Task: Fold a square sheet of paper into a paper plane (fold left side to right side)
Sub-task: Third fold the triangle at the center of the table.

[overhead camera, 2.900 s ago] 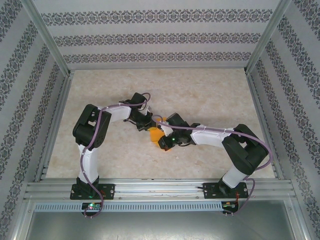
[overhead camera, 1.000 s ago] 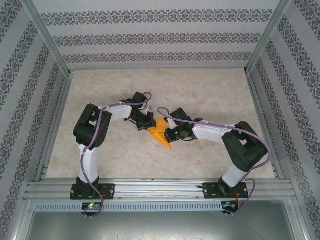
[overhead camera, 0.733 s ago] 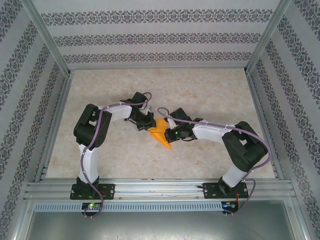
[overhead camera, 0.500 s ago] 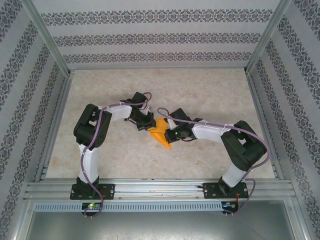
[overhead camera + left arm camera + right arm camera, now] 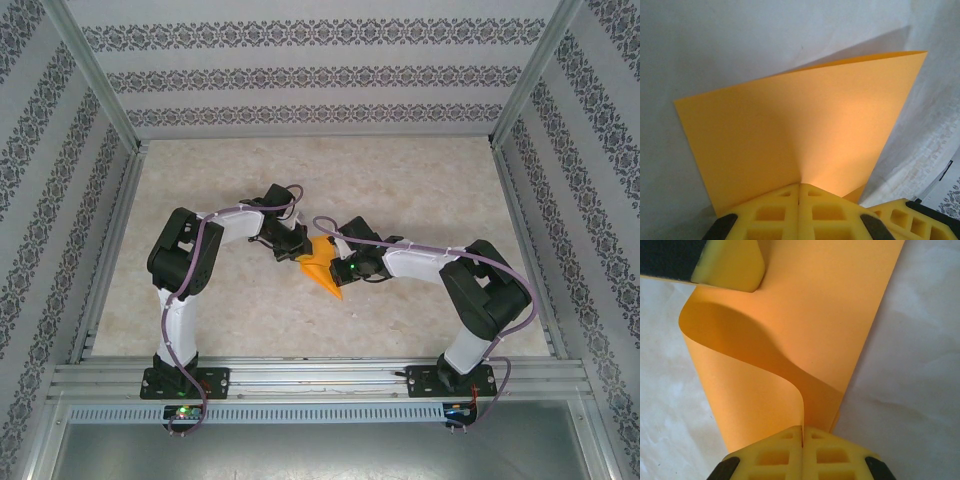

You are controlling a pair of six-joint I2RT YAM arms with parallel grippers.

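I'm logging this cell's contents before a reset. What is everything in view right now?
sheet of paper: one, orange, part-folded and curled, mid-table, between both grippers.
table: one, beige marbled top, under everything.
walls: three, white with dark patterned stripes, around the table.
frame rails: several, silver metal, along the table's edges.
cables: purple, along the arms.
arms: two, white and black, based at the near rail.
left gripper: one, yellow fingers, shut on the sheet of paper.
right gripper: one, yellow fingers, shut on the sheet of paper.
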